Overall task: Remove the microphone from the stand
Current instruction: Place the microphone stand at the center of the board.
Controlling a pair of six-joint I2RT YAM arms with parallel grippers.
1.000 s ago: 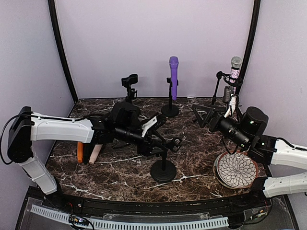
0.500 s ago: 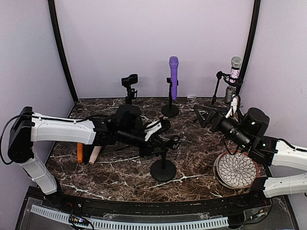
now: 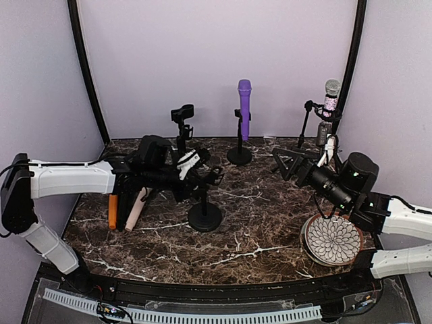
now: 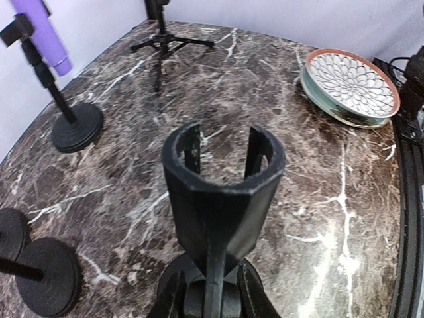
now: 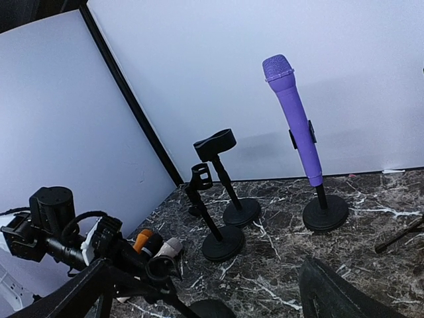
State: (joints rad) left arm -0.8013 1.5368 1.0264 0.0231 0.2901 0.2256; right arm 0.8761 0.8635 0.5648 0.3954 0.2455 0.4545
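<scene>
purple microphone (image 3: 244, 108) upright, head up; left gripper (image 3: 201, 179) clamps stand (image 3: 204, 217); right gripper (image 3: 283, 163) wide, empty

The dark marble-look table top (image 4: 311, 199) is smooth and a little glossy. The black ring-shaped clip (image 4: 222, 179) looks like matt plastic. The round flower-patterned plate (image 4: 344, 114) is perhaps glazed ceramic.

Surface: dark brown marble-patterned tabletop (image 3: 270, 229), white-veined.
Centre-left: black round-based stand with an empty clip (image 3: 204, 217), base flat on the top.
Back centre: black disc-footed stand (image 3: 239, 156).
Back left: two further black disc-footed stands (image 5: 240, 212) (image 5: 222, 245), close together.
Back right: black tripod stand (image 4: 169, 45).
Front right: round petal-patterned plate (image 3: 332, 239), brownish rim.
Left: orange microphone (image 3: 113, 212) and pale pink microphone (image 3: 135, 214), lying near each other.
</scene>
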